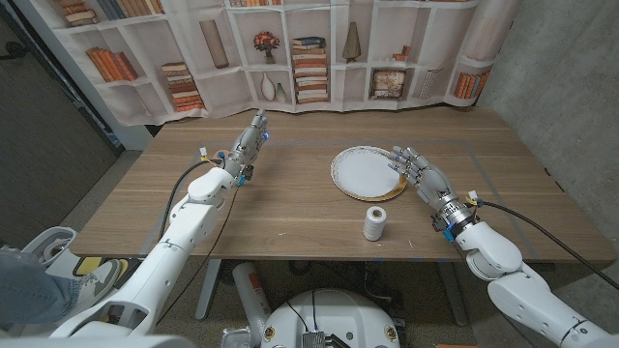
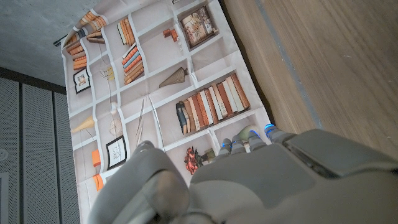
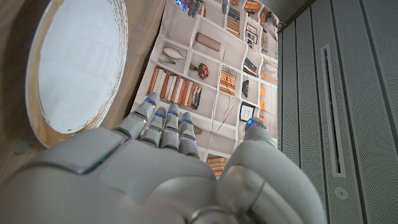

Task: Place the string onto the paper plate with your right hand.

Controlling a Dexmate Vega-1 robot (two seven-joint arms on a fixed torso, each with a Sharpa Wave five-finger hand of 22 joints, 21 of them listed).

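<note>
A white spool of string (image 1: pixel 374 223) stands upright on the wooden table, nearer the front edge than the paper plate (image 1: pixel 368 172). The plate is white with a gold rim and holds nothing; its rim (image 3: pixel 43 134) also shows in the right wrist view. My right hand (image 1: pixel 420 175) is at the plate's right edge, fingers spread over the rim, holding nothing. The spool is to the left of that hand's wrist, apart from it. My left hand (image 1: pixel 249 144) is at the left middle of the table, fingers stretched toward the back, empty.
A bookshelf-printed curtain (image 1: pixel 290 48) hangs behind the table's far edge. A grey wall (image 1: pixel 571 87) stands to the right. Bare wood lies between my left hand and the plate and along the front edge.
</note>
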